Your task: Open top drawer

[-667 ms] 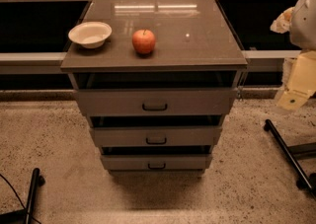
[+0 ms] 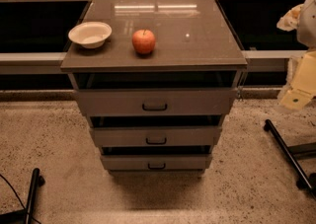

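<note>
The top drawer is the widest of three grey drawers in a small cabinet at the middle of the camera view. Its flat front carries a small dark loop handle at centre, and a dark gap shows above the front, under the cabinet top. My gripper shows as cream-coloured arm parts at the right edge of the view. It is well to the right of the drawer, well above its height, and not touching it.
A red apple and a white bowl stand on the cabinet top. Two narrower drawers sit below. Dark stand legs lie on the speckled floor at right and lower left. A rail runs behind.
</note>
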Robot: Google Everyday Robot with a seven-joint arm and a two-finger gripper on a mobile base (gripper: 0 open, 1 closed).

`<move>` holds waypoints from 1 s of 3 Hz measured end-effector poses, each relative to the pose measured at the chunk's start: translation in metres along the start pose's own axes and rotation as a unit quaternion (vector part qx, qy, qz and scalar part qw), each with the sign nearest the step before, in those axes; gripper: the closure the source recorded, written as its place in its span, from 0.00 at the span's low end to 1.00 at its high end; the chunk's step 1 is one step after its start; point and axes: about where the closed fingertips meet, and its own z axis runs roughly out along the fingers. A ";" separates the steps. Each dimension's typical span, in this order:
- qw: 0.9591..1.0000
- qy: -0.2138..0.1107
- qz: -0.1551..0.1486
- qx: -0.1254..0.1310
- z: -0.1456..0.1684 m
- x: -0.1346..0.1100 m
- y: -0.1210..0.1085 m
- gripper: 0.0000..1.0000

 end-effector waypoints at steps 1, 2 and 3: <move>0.999 -0.045 0.017 0.010 0.017 0.011 0.000 0.00; 0.992 -0.129 0.016 -0.005 0.079 0.013 -0.001 0.00; 0.976 -0.217 -0.003 -0.023 0.153 0.003 -0.008 0.00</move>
